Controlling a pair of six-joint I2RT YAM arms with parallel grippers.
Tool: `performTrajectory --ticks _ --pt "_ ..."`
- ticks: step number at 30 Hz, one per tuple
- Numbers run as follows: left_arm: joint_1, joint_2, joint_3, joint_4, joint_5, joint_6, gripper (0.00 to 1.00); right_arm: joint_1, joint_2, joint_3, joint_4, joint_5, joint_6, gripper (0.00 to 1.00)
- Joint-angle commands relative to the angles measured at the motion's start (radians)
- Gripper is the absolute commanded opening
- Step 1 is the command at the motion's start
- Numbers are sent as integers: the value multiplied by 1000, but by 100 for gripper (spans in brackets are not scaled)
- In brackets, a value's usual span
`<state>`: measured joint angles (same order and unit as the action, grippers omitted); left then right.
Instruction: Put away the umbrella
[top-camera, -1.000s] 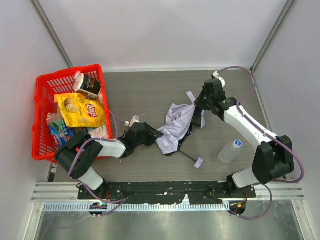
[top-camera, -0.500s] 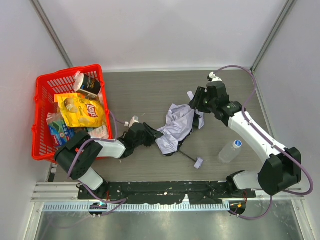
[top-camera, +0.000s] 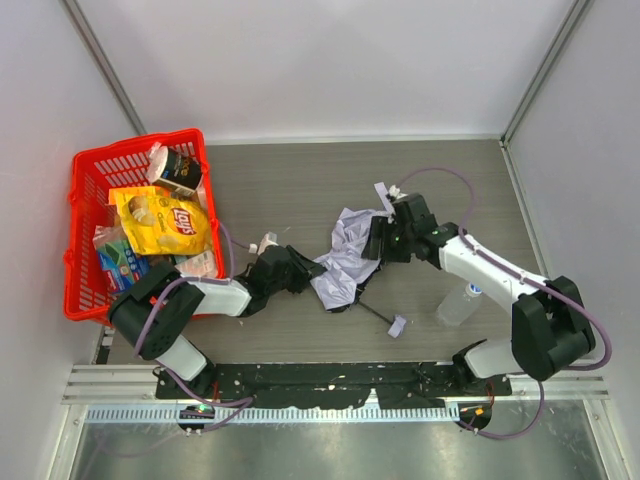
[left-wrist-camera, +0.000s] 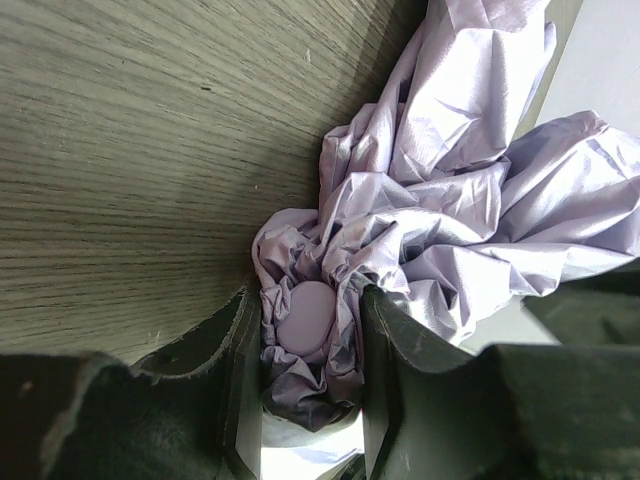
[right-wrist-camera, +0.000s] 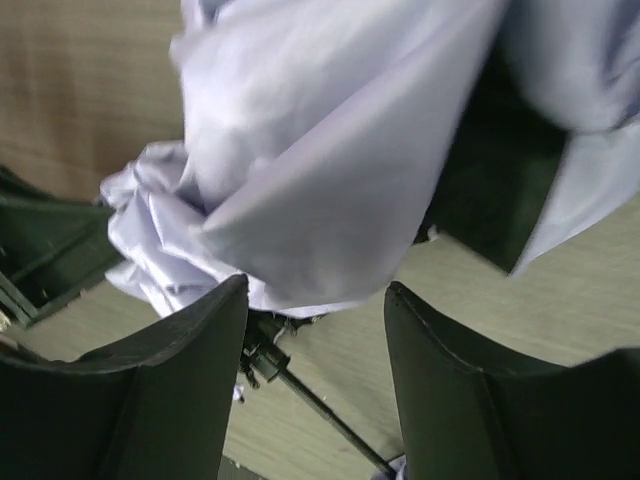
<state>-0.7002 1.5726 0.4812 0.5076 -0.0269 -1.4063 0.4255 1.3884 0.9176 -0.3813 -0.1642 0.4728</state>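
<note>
The umbrella (top-camera: 350, 255) lies mid-counter (top-camera: 280, 190) with its canopy crumpled. Its black shaft (top-camera: 375, 312) runs toward the near edge and ends at the small handle (top-camera: 397, 325). The left end effector (left-wrist-camera: 308, 315) is clenched on a wad of fabric around the round tip cap. I take that as an anchor, so the canopy cannot slide while it is gathered. The right end effector (right-wrist-camera: 315, 290) hangs released at the canopy's far side, fingers wide, loose folds just ahead of them, pinching nothing. It looks placed to take a fresh bite of cloth. The bottle (top-camera: 460, 303) and basket (top-camera: 140, 140) stand well apart.
</note>
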Motion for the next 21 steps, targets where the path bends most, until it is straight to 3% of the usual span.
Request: performTrajectory --ticks 1,6,9,11,12,15,18,21 --pt "5 -14 -18 -113 -31 56 0 97 -51 -38 47 45 18 63" --pt "4 -16 -18 -118 -34 56 0 108 -143 -120 169 83 108 64" --pt "5 -14 -21 -116 -31 49 0 111 -99 -90 179 161 64 61" --pt "5 -16 -18 -132 -31 49 0 111 -37 -16 99 161 37 53" --pt "5 -16 -16 -141 -34 46 0 117 -25 0 79 161 38 42" --pt "4 -19 -16 -152 -48 35 0 156 -17 15 79 147 55 26" --pt "4 -14 -15 -153 -51 29 0 188 -41 24 62 155 62 1" --pt "2 -11 -26 -167 -65 20 0 214 -83 73 -13 161 66 1"
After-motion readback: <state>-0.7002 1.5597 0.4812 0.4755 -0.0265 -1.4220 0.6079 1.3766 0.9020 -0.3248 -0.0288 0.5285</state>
